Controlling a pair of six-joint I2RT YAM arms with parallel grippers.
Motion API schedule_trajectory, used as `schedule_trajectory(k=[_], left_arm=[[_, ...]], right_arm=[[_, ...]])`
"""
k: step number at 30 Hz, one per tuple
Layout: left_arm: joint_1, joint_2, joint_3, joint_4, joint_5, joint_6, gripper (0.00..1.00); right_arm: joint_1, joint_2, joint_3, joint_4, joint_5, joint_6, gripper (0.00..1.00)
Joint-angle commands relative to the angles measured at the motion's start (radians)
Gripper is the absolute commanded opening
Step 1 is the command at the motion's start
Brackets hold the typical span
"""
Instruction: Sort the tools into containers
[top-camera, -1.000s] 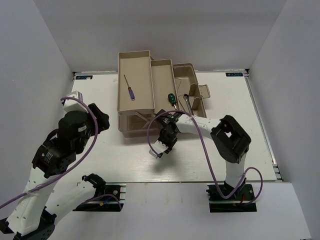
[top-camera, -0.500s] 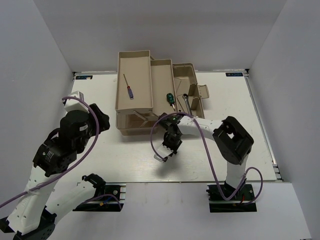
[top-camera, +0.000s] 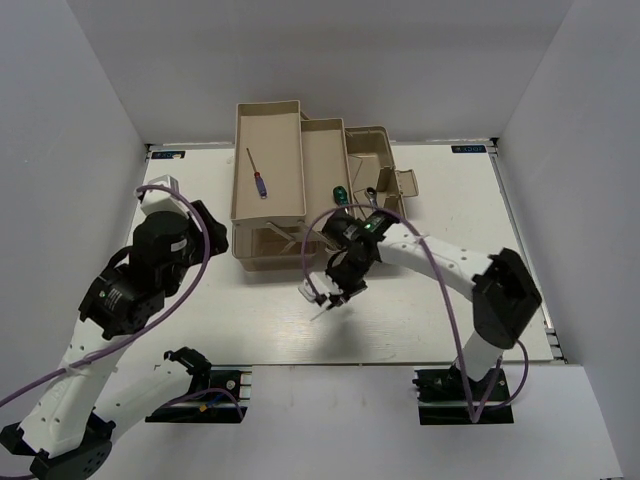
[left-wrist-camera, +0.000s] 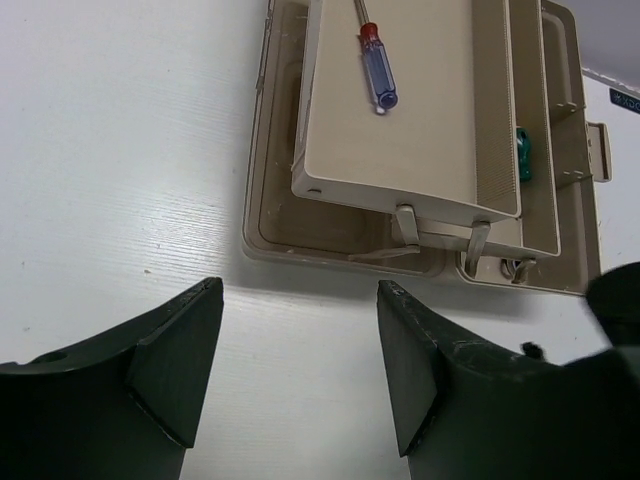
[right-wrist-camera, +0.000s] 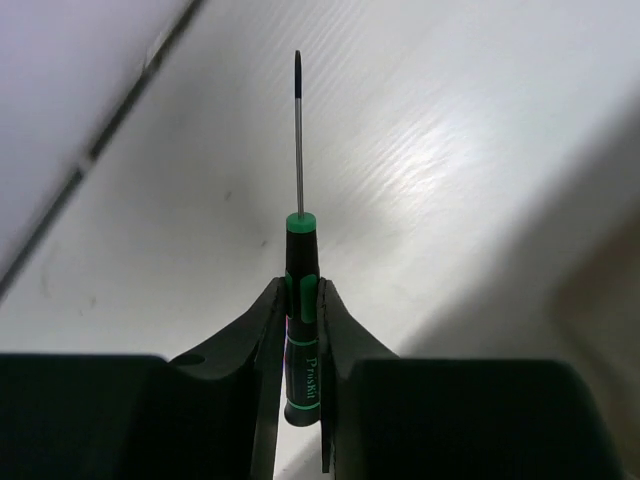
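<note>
White walls close in three sides of a white table (top-camera: 450, 300). At the far middle of the table sits a beige toolbox (top-camera: 385, 150) with its trays swung open like steps.

The top tray (top-camera: 285, 130) is on the left side of the box. A blue screwdriver (top-camera: 259, 185) lies flat in it. The next tray (top-camera: 322, 150) sits one step lower. A short green screwdriver (top-camera: 340, 194) lies at its near end, close to the right wall. From the left wrist view, the top tray's edge hides most of this green tool.

The right claw (right-wrist-camera: 302, 305) is squeezed tight on a thin screwdriver (right-wrist-camera: 300, 245) with a black and green handle. The thin metal tip sticks straight out past the fingers. The claw holds it over the bare table, just in front of the toolbox. A dark shadow lies on the table under it.

The right arm (top-camera: 440, 262) reaches across from the right. Its dark wrist covers the near corner of the box, so I cannot tell what lies in that part. A purple cable (top-camera: 312, 250) loops beside the claw.

The left claw (left-wrist-camera: 300, 330) is wide open and holds nothing. It hangs over the table to the left of the box, with its fingers (left-wrist-camera: 180, 350) pointing at it. The left arm (top-camera: 110, 300) is bent up well away from the tools.
</note>
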Motion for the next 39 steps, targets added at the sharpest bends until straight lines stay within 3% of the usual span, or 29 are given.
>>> schedule_trajectory(k=[1,5,8,10,11,12,13,14,16,18,19,20,22,26,30,31,32,35,39], left_arm=[[0.005,0.016,-0.007,0.044,0.016,0.01,0.73],[0.005,0.025,0.015,0.044,0.007,0.02,0.74],[0.005,0.025,0.024,0.044,-0.016,0.02,0.74],[0.005,0.025,0.035,0.034,-0.035,0.02,0.74],[0.005,0.025,0.035,0.034,-0.044,0.02,0.74],[0.005,0.016,0.035,0.034,-0.044,0.011,0.74],[0.005,0.016,0.023,0.034,-0.044,0.01,0.74],[0.005,0.016,0.023,0.034,-0.044,0.01,0.74],[0.005,0.016,-0.014,0.047,-0.03,0.0,0.74],[0.005,0.016,-0.033,0.061,-0.018,-0.01,0.73],[0.005,0.016,-0.049,0.071,-0.007,-0.02,0.73],[0.005,0.016,-0.06,0.071,0.002,-0.02,0.73],[0.005,0.016,-0.06,0.071,0.002,-0.031,0.73],[0.005,-0.004,-0.06,0.044,0.002,-0.051,0.73],[0.005,-0.024,-0.06,0.007,0.002,-0.063,0.73],[0.005,-0.033,-0.069,0.007,0.002,-0.072,0.73],[0.005,-0.033,-0.069,0.007,0.002,-0.072,0.73],[0.005,-0.033,-0.069,-0.004,0.002,-0.072,0.73],[0.005,-0.033,-0.089,-0.004,0.002,-0.072,0.73]], right_arm=[[-0.008,-0.1,0.115,-0.105,-0.201,0.203,0.0],[-0.023,-0.15,0.21,-0.104,-0.27,0.432,0.0],[-0.053,-0.177,0.287,-0.006,-0.272,0.623,0.0],[-0.071,-0.185,0.35,0.062,-0.191,0.783,0.0],[-0.091,-0.183,0.364,0.194,-0.151,0.842,0.0],[-0.097,-0.17,0.403,0.246,-0.008,1.005,0.0],[-0.106,-0.162,0.419,0.292,0.041,1.057,0.0],[-0.134,-0.136,0.434,0.409,0.081,1.102,0.0],[-0.149,-0.067,0.56,0.453,0.222,1.246,0.0],[-0.178,0.055,0.742,0.42,0.25,1.325,0.0],[-0.184,0.196,0.814,0.401,0.259,1.375,0.0],[-0.183,0.241,1.018,0.351,0.254,1.419,0.0],[-0.183,0.35,1.102,0.35,0.244,1.432,0.0],[-0.181,0.373,0.992,0.527,0.218,1.518,0.0],[-0.191,0.421,0.973,0.544,0.192,1.588,0.0],[-0.195,0.423,0.964,0.565,0.154,1.596,0.07],[-0.201,0.423,0.953,0.58,0.135,1.601,0.34],[-0.214,0.384,0.893,0.637,0.037,1.598,0.55],[-0.217,0.27,0.768,0.77,-0.104,1.524,0.57]])
